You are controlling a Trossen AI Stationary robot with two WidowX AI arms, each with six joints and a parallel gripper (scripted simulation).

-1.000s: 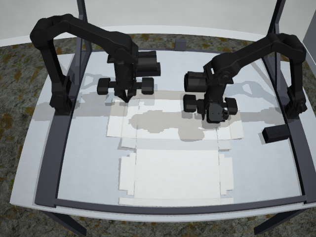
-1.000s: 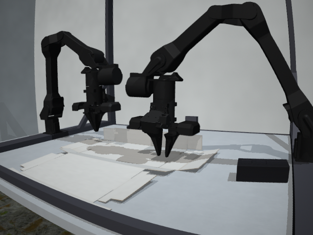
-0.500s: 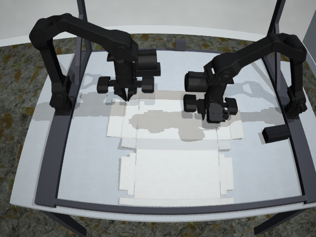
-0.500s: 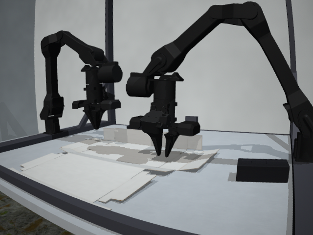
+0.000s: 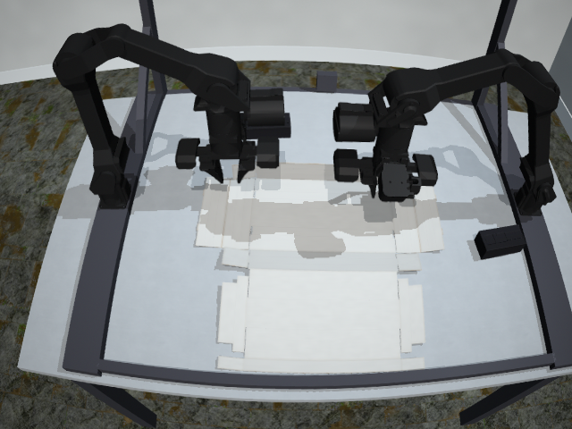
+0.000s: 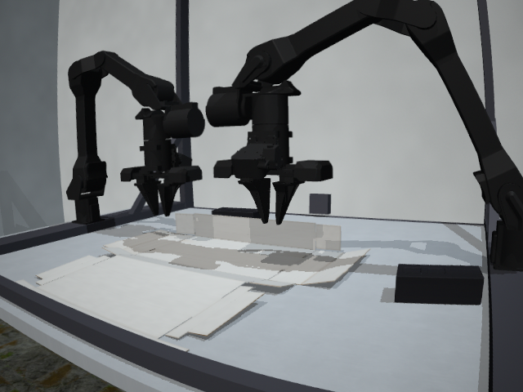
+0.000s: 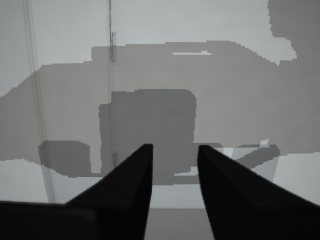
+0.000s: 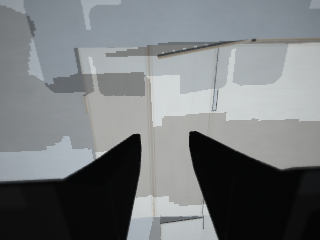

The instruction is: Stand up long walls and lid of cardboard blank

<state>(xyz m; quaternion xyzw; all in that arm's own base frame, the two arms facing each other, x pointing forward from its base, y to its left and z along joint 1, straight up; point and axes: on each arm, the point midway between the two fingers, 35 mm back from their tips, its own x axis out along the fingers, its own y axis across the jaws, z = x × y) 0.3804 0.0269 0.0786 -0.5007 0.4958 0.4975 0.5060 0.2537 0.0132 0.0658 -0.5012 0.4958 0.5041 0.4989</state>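
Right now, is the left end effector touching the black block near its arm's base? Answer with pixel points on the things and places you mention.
Apart. The top view shows table surface between the left end effector [image 5: 385,194] [image 6: 271,222] [image 7: 175,146] and the black block [image 5: 500,242] [image 6: 439,286].

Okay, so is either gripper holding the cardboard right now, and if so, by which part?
Nothing is held: the left gripper and right gripper are open.

A pale counter [image 5: 161,299] [image 6: 337,341] [image 8: 165,15], edged by dark rails [image 5: 85,295] [image 6: 236,358], carries a white cardboard blank [image 5: 323,314] [image 6: 139,287] [image 7: 225,105] [image 8: 260,145], its lid panel spread low and one long wall upright, with a black block [image 5: 500,242] [image 6: 439,284] well apart from it, near one side rail
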